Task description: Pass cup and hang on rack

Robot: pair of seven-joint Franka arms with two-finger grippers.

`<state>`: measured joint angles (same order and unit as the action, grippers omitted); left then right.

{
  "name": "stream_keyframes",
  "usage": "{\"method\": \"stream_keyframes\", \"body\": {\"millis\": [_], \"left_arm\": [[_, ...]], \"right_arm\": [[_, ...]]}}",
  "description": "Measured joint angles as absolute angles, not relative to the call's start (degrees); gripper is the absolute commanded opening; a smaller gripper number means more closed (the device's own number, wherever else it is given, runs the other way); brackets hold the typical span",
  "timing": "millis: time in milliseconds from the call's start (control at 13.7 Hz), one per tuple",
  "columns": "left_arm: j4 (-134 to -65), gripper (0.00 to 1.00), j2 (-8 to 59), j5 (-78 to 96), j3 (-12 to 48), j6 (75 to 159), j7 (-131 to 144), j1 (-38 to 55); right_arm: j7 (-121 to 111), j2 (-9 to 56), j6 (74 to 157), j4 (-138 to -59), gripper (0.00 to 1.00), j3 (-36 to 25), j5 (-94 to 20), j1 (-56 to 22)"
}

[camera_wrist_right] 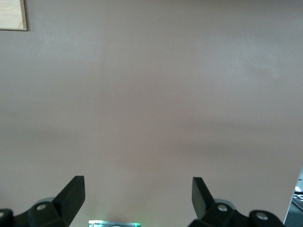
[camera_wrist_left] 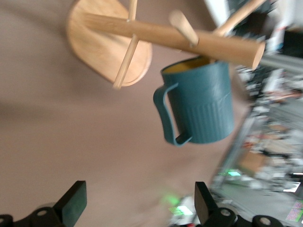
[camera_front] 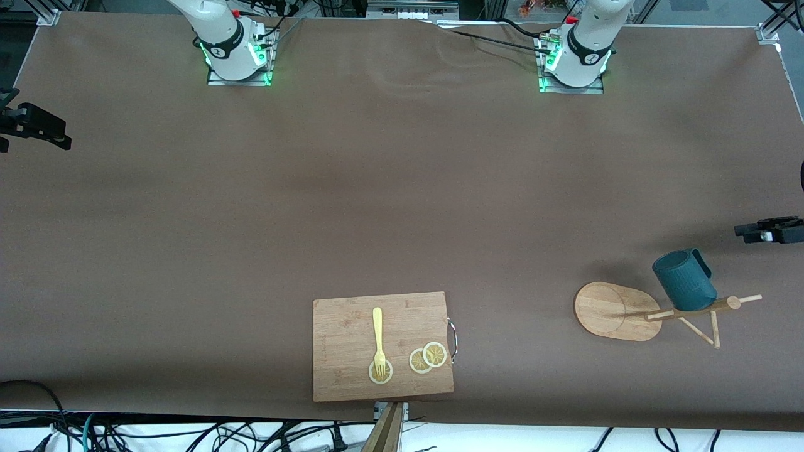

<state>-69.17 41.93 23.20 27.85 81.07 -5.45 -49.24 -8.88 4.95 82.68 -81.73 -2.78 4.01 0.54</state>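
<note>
The dark teal cup [camera_front: 683,282] hangs mouth-first on a peg of the bamboo rack [camera_front: 612,311], which stands near the left arm's end of the table. In the left wrist view the cup [camera_wrist_left: 203,106] hangs under the rack's post [camera_wrist_left: 175,38], its yellowish inside just showing. My left gripper [camera_wrist_left: 140,205] is open and empty; in the front view it [camera_front: 754,231] sits at the table's edge beside the rack. My right gripper [camera_wrist_right: 137,198] is open and empty over bare table at the right arm's end [camera_front: 44,129].
A rectangular wooden cutting board [camera_front: 383,345] lies near the front edge at mid-table, with a yellow fork [camera_front: 378,339] and lemon slices [camera_front: 428,358] on it. One corner of it shows in the right wrist view [camera_wrist_right: 12,14]. A brown cloth covers the table.
</note>
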Motion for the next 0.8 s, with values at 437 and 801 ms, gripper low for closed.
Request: {"method": "stream_keyframes", "body": {"millis": [437,801], "left_arm": [[-69.86,1.0,27.03,-3.94,28.61,78.24,4.16,-23.25],[-74.09,1.0,18.13,-13.32,29.27,78.85,9.79,-6.25]], "right_arm": [[-8.87,4.95,82.93,-81.73,1.0,-2.75,3.99,0.53],[-8.87,4.96,83.16,-81.74,1.0,-2.74,3.99,0.53]]}}
